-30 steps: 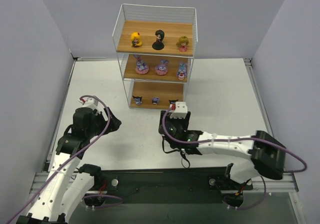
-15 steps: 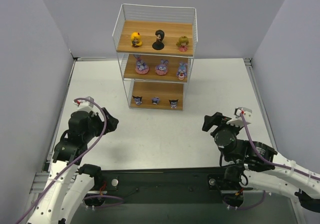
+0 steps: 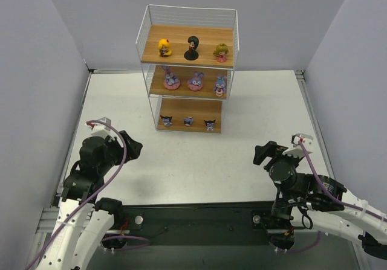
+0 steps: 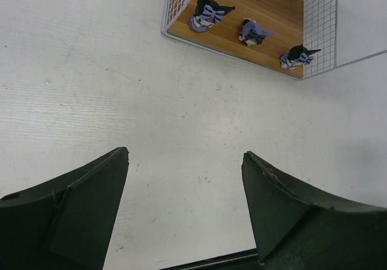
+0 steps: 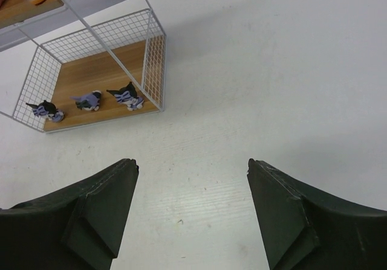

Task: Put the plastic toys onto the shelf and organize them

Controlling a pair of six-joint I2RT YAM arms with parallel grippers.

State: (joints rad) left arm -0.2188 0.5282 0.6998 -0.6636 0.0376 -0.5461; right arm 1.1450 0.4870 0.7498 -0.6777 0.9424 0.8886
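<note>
The white wire shelf (image 3: 145, 52) stands at the back centre of the table. Its top board holds a yellow doll (image 3: 164, 47), a black doll (image 3: 192, 48) and an olive-pink doll (image 3: 221, 52). The middle board holds three purple-pink bunny figures (image 3: 195, 81). The bottom board holds three small dark blue-purple figures (image 3: 188, 122), also seen in the left wrist view (image 4: 254, 31) and the right wrist view (image 5: 91, 101). My left gripper (image 3: 130, 146) (image 4: 184, 161) is open and empty, near left. My right gripper (image 3: 266, 152) (image 5: 192, 167) is open and empty, near right.
Grey walls close in the table (image 3: 266, 107) on the left, back and right. A black rail (image 3: 199, 212) with the arm bases runs along the near edge. White table surface lies between the grippers and the shelf.
My right arm has pulled back from in front of the shelf's bottom tier to the near right. My left arm has barely moved. All toys stay on the shelf.
</note>
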